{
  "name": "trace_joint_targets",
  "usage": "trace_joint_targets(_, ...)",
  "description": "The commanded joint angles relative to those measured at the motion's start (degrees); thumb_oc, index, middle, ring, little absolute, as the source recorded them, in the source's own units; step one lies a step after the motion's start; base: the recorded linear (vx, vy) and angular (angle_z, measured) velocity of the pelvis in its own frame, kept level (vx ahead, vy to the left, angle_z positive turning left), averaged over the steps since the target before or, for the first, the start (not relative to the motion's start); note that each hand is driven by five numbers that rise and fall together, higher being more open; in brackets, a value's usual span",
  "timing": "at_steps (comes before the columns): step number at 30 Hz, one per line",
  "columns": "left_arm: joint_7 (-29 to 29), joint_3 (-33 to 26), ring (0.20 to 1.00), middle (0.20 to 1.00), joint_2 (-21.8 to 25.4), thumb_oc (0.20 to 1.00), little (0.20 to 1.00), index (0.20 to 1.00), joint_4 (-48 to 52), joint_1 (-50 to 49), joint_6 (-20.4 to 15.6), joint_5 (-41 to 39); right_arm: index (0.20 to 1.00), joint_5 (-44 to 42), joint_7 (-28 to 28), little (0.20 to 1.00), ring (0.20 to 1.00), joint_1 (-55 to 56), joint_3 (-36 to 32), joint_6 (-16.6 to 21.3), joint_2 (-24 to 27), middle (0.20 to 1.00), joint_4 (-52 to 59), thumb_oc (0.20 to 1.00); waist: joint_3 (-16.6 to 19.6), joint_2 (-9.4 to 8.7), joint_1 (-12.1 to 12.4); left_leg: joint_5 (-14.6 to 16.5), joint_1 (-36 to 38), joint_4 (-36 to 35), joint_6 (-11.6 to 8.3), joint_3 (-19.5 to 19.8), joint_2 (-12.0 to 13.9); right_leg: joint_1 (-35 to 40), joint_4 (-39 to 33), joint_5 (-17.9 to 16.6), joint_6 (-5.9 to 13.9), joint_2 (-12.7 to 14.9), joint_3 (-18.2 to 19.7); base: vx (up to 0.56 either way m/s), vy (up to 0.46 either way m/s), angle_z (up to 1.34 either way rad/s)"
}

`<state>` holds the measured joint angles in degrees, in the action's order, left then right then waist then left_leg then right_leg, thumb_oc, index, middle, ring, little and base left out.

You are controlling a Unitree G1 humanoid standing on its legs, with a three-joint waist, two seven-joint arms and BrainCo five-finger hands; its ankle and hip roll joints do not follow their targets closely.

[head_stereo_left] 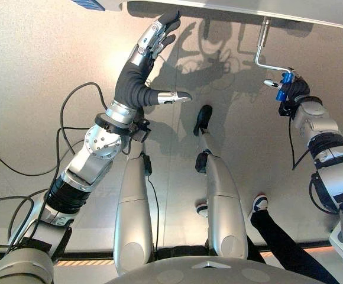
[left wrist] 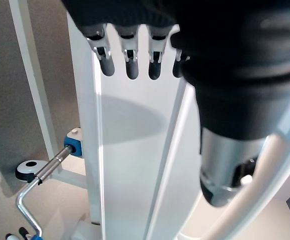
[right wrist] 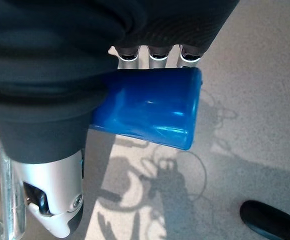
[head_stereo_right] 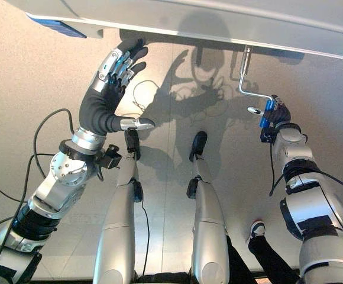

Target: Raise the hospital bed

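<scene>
Right eye view has the white hospital bed frame [head_stereo_right: 219, 23] running overhead, so the bed is the big landmark. Left hand [head_stereo_right: 109, 77] reaches up toward its underside edge with fingers straight and spread, touching nothing. Hanging below the frame is the bent silver metal crank handle [head_stereo_right: 245, 74], and the right hand [head_stereo_right: 275, 115] is starting to close around its glossy blue plastic grip [right wrist: 150, 112], looks ready to wind the bed up.
</scene>
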<state>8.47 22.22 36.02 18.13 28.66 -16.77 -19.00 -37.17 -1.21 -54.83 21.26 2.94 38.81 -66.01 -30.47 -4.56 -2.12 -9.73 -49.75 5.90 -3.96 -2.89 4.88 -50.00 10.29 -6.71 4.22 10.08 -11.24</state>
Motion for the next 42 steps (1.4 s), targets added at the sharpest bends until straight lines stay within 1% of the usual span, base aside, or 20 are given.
trace_joint_targets(1, -0.4, -0.6, 1.0, 1.0, 0.1, 1.0, 1.0, 1.0, 4.7, -0.3, -1.9, 0.5, 0.269, 1.3, -0.2, 0.269, 0.269, -1.7, 2.4, -0.8, -0.5, 0.269, -2.9, 0.269, 0.7, -1.42, 1.3, 4.9, 1.3, 3.4, -1.66, -2.0, 0.2, 2.3, -1.7, -0.5, 4.5, -0.7, 1.2, 0.0, 0.0, 0.0)
trace_joint_targets(2, -0.3, -0.6, 1.0, 1.0, 0.1, 1.0, 1.0, 1.0, 4.7, -0.3, -1.9, 0.6, 0.2, 1.3, -0.2, 0.2, 0.2, -1.7, 2.4, -0.8, -0.5, 0.2, -2.9, 0.2, 0.7, -1.43, 1.3, 4.9, 1.2, 3.4, -1.66, -2.0, 0.2, 2.3, -1.7, -0.5, 4.5, -0.7, 1.2, 0.0, 0.0, 0.0)
trace_joint_targets(8, 0.1, -0.7, 1.0, 1.0, 0.0, 1.0, 1.0, 1.0, 4.3, 0.0, -1.6, 0.9, 0.2, 0.5, -0.3, 0.2, 0.2, -2.3, 2.8, -0.2, -1.9, 0.2, -1.5, 0.2, 0.7, -1.11, 1.3, 5.1, 1.1, 3.4, -1.53, -2.2, 0.1, 1.8, -1.2, -0.3, 4.46, -0.7, 1.2, 0.0, 0.0, 0.0)
trace_joint_targets(18, 0.1, -0.3, 1.0, 1.0, 0.3, 1.0, 1.0, 1.0, 4.4, 0.0, -1.7, 0.8, 0.2, -0.2, -1.1, 0.2, 0.2, -2.6, 2.1, 0.1, -1.8, 0.2, -1.3, 0.2, 0.7, -0.78, 1.4, 5.3, 0.8, 3.7, -1.48, -2.1, 0.1, 1.2, -0.8, -0.1, 4.42, -0.8, 1.4, 0.0, 0.0, 0.0)
trace_joint_targets(22, -0.1, 0.1, 1.0, 1.0, 0.7, 1.0, 1.0, 1.0, 4.5, 0.0, -1.9, 0.2, 0.2, 0.0, -1.3, 0.2, 0.2, -3.1, 2.2, 0.3, -0.5, 0.2, -1.3, 0.2, 0.7, -0.81, 1.3, 5.4, 0.7, 3.9, -1.47, -2.2, 0.0, 1.0, -0.2, 0.1, 4.33, -0.8, 1.5, 0.0, 0.0, 0.0)
trace_joint_targets(27, -0.3, 0.2, 1.0, 1.0, 1.7, 1.0, 1.0, 1.0, 4.9, -0.2, -2.1, -0.9, 0.2, 2.4, -2.2, 0.2, 0.2, -4.9, 1.7, -0.6, 3.3, 0.2, -5.9, 0.2, 0.7, 0.21, 1.7, 5.3, 0.1, 4.1, -1.62, -1.9, 0.0, 0.0, 1.0, 0.6, 4.27, -0.8, 1.5, 0.0, 0.0, 0.0)
trace_joint_targets(28, -0.3, 0.2, 1.0, 1.0, 1.7, 1.0, 1.0, 1.0, 4.9, -0.1, -2.1, -0.9, 0.2, 2.4, -2.1, 0.2, 0.2, -4.9, 1.7, -0.5, 3.3, 0.2, -6.0, 0.2, 0.7, 0.25, 1.8, 5.3, 0.0, 4.2, -1.63, -1.9, 0.0, 0.0, 1.0, 0.6, 4.27, -0.8, 1.5, 0.0, 0.0, 0.0)
trace_joint_targets(29, -0.4, 0.4, 1.0, 1.0, 2.0, 1.0, 1.0, 1.0, 5.1, -0.5, -2.3, -1.4, 0.2, 3.5, -2.7, 0.2, 0.2, -5.6, 1.2, -1.0, 4.7, 0.2, -7.8, 0.2, 0.7, 0.96, 2.1, 5.3, -0.2, 4.3, -1.59, -1.8, 0.1, -0.7, 1.8, 1.0, 4.19, -0.9, 1.7, 0.0, 0.0, 0.0)
trace_joint_targets(30, -0.4, 0.4, 1.0, 1.0, 2.0, 1.0, 1.0, 1.0, 5.1, -0.4, -2.2, -1.4, 0.2, 3.5, -2.6, 0.2, 0.2, -5.7, 1.2, -1.0, 4.8, 0.2, -7.8, 0.2, 0.7, 1.0, 2.1, 5.4, -0.3, 4.3, -1.59, -1.8, 0.1, -0.8, 1.9, 1.1, 4.18, -0.9, 1.7, 0.0, 0.0, 0.0)
trace_joint_targets(31, -0.3, 0.5, 1.0, 1.0, 1.8, 1.0, 1.0, 1.0, 5.3, -0.8, -2.3, -1.8, 0.2, 4.5, -2.8, 0.2, 0.2, -5.7, 1.0, -1.0, 5.4, 0.2, -9.0, 0.2, 0.7, 1.87, 2.6, 5.6, -1.1, 5.2, -1.43, -1.5, 0.2, -2.1, 3.7, 1.6, 4.09, -0.9, 1.7, 0.05, -0.025, -0.03)
trace_joint_targets(32, -0.5, 0.7, 1.0, 1.0, 1.7, 1.0, 1.0, 1.0, 5.6, -1.3, -2.5, -2.2, 0.2, 5.2, -3.0, 0.2, 0.2, -5.4, 1.1, -1.2, 5.9, 0.2, -10.0, 0.2, 0.7, 2.52, 3.0, 7.1, -0.6, 6.5, -1.65, -0.6, 0.3, -2.1, 5.7, 3.6, 4.35, -1.0, 2.3, 0.01, -0.04, -0.03)
trace_joint_targets(33, -0.8, 0.6, 1.0, 1.0, 1.9, 1.0, 1.0, 1.0, 6.1, -0.7, -2.6, -2.6, 0.2, 5.5, -3.4, 0.2, 0.2, -5.6, 0.5, -1.3, 6.2, 0.2, -10.9, 0.2, 0.7, 3.07, 3.2, 6.2, -2.8, 7.3, -1.26, -1.0, 0.2, -4.0, 6.5, 3.2, 3.82, -0.8, 2.0, 0.05, -0.054, 0.01)
trace_joint_targets(34, -0.8, 1.0, 1.0, 1.0, 2.1, 1.0, 1.0, 1.0, 6.2, -0.8, -2.8, -2.8, 0.2, 6.3, -3.8, 0.2, 0.2, -5.1, 0.5, -1.6, 6.5, 0.2, -12.3, 0.2, 0.7, 3.74, 3.6, 7.9, -2.6, 8.7, -1.59, -0.1, 0.1, -3.8, 8.7, 5.1, 4.25, -0.7, 2.5, -0.01, -0.055, 0.08)
trace_joint_targets(35, -0.9, 1.4, 1.0, 1.0, 2.4, 1.0, 1.0, 1.0, 6.5, 0.0, -3.0, -3.2, 0.2, 7.4, -3.9, 0.2, 0.2, -5.3, 0.1, -1.9, 7.1, 0.2, -13.6, 0.2, 0.7, 4.75, 4.1, 8.1, -4.3, 9.9, -1.5, 0.4, 0.0, -5.4, 10.6, 5.8, 4.2, -0.4, 2.4, -0.03, -0.053, 0.11)
trace_joint_targets(36, -0.8, 1.0, 1.0, 1.0, 2.7, 1.0, 1.0, 1.0, 6.9, 0.5, -3.3, -3.6, 0.2, 8.0, -4.2, 0.2, 0.2, -5.8, -0.3, -2.0, 7.5, 0.2, -13.9, 0.2, 0.7, 5.32, 4.3, 6.7, -6.6, 10.2, -1.05, -0.2, 0.1, -7.7, 11.0, 4.8, 3.64, -0.2, 1.9, -0.02, -0.029, 0.15)
trace_joint_targets(37, -0.8, 1.3, 1.0, 1.0, 2.5, 1.0, 1.0, 1.0, 6.8, 0.1, -3.3, -3.7, 0.2, 8.0, -4.1, 0.2, 0.2, -5.4, -0.1, -2.0, 7.4, 0.2, -14.1, 0.2, 0.7, 5.39, 4.3, 8.2, -5.3, 10.7, -1.46, 0.5, 0.1, -6.6, 11.8, 6.2, 4.12, -0.3, 2.4, -0.03, -0.028, 0.19)
trace_joint_targets(38, -0.7, 1.1, 1.0, 1.0, 2.4, 1.0, 1.0, 1.0, 7.1, -0.1, -3.3, -4.6, 0.2, 9.4, -4.4, 0.2, 0.2, -5.7, -0.5, -2.5, 8.0, 0.2, -15.4, 0.2, 0.7, 6.41, 4.8, 8.3, -7.0, 11.7, -1.37, 0.7, 0.1, -8.3, 13.5, 6.5, 4.12, -0.2, 2.6, 0.02, -0.015, 0.21)
trace_joint_targets(39, -0.7, 1.1, 1.0, 1.0, 2.4, 1.0, 1.0, 1.0, 7.2, 0.1, -3.3, -4.7, 0.2, 9.4, -4.4, 0.2, 0.2, -5.9, -0.5, -2.5, 8.1, 0.2, -15.4, 0.2, 0.7, 6.45, 4.8, 8.0, -7.4, 11.7, -1.29, 0.7, 0.1, -8.8, 13.5, 6.2, 4.0, -0.2, 2.5, -0.02, -0.013, 0.19)
trace_joint_targets(41, -0.4, 1.1, 1.0, 1.0, 2.0, 1.0, 1.0, 1.0, 7.5, -0.7, -3.2, -5.7, 0.2, 10.7, -4.8, 0.2, 0.2, -6.7, -0.3, -3.0, 8.0, 0.2, -16.9, 0.2, 0.7, 7.99, 5.9, 8.4, -9.1, 12.8, -1.17, 1.2, -0.1, -11.1, 16.2, 7.2, 4.23, 0.1, 2.5, -0.02, -0.008, 0.1)
trace_joint_targets(42, -0.5, 1.0, 1.0, 1.0, 2.0, 1.0, 1.0, 1.0, 7.8, -0.2, -3.1, -5.8, 0.2, 11.5, -5.1, 0.2, 0.2, -7.4, -0.4, -3.1, 8.1, 0.2, -17.3, 0.2, 0.7, 8.58, 6.2, 7.0, -11.3, 13.0, -0.67, 0.7, 0.1, -13.3, 16.4, 6.1, 3.65, 0.5, 1.9, 0.01, -0.026, 0.1)
